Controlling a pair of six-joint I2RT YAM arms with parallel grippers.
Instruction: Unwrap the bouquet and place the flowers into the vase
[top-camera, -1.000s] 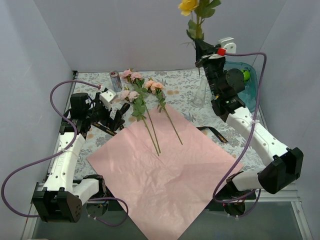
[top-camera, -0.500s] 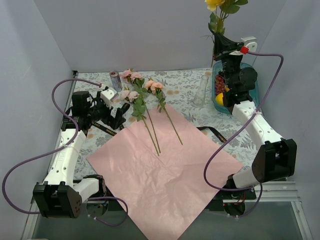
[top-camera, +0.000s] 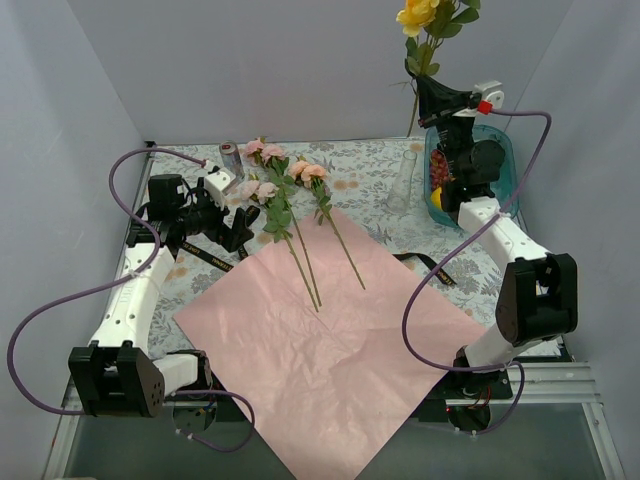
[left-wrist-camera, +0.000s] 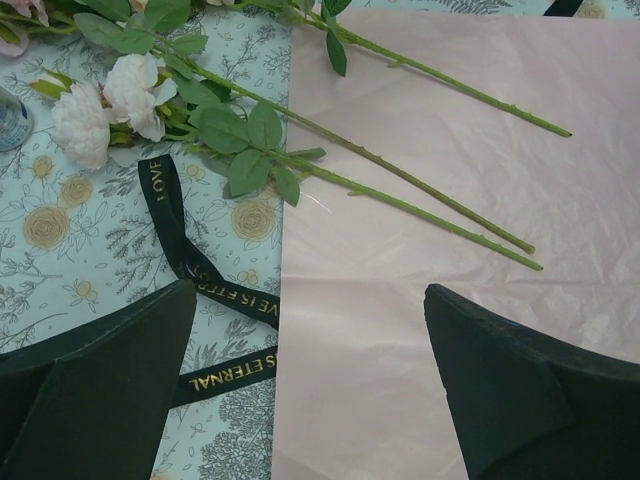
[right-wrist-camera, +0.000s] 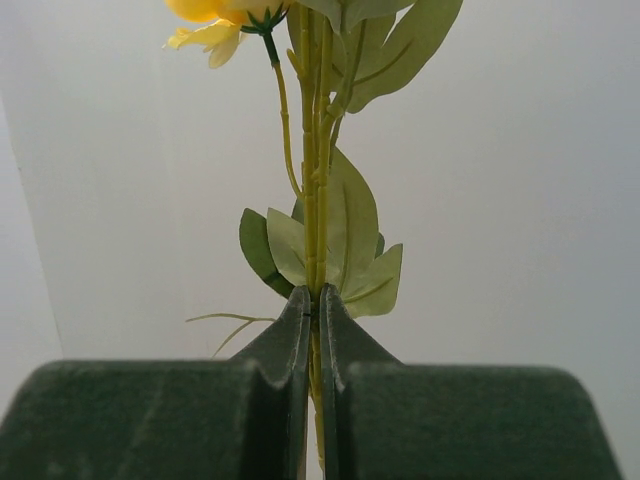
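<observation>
My right gripper (top-camera: 427, 90) is raised high at the back right, shut on the stem of a yellow flower (top-camera: 418, 15) that stands upright above it. The right wrist view shows that stem (right-wrist-camera: 315, 150) pinched between the fingers (right-wrist-camera: 296, 330). The clear glass vase (top-camera: 403, 182) stands below, slightly left of the gripper. Three pink flowers (top-camera: 290, 190) lie across the pink paper sheet (top-camera: 330, 340) and the cloth. My left gripper (top-camera: 235, 232) is open, well above the sheet's left edge, near the black ribbon (left-wrist-camera: 170, 220) and the stems (left-wrist-camera: 400, 165).
A silver can (top-camera: 231, 158) stands at the back left by the pink blooms. A teal tray (top-camera: 503, 160) with round fruit (top-camera: 438, 197) sits at the back right under the right arm. Another black ribbon piece (top-camera: 430, 268) lies right of the sheet. Walls close three sides.
The right arm has carried the yellow flower to the right, over the teal tray's side, then a little back left. The left arm has shifted slightly; its gripper stays open.
</observation>
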